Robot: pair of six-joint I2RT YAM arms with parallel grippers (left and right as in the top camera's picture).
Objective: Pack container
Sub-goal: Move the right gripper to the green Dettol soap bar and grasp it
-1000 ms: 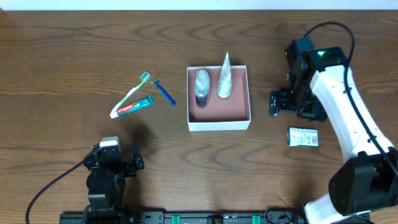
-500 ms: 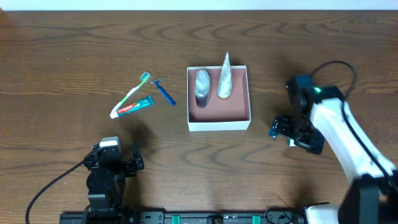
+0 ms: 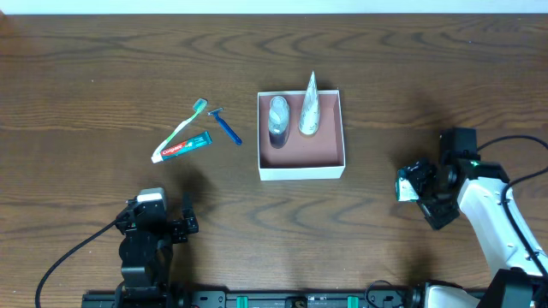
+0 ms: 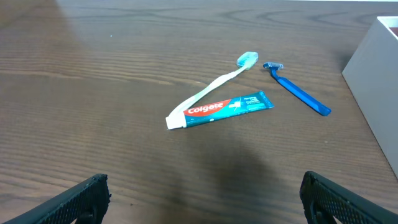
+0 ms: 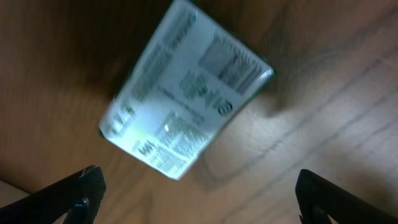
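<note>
The container, a square white-walled box with a pinkish-brown inside, sits mid-table and holds a small bottle and a white tube. Its white wall shows at the right edge of the left wrist view. A toothbrush, Colgate tube and blue razor lie to its left. My right gripper is open, over a small green-and-white packet lying on the table; the overhead view shows only the packet's edge. My left gripper is open and empty at the front left.
The left wrist view shows the toothbrush, Colgate tube and razor lying on dark wood ahead of the left fingers. The table's far edge runs along the top of the overhead view.
My right arm has swung from beside the container toward the front right, and its gripper now sits over the packet. The left arm has not moved.
</note>
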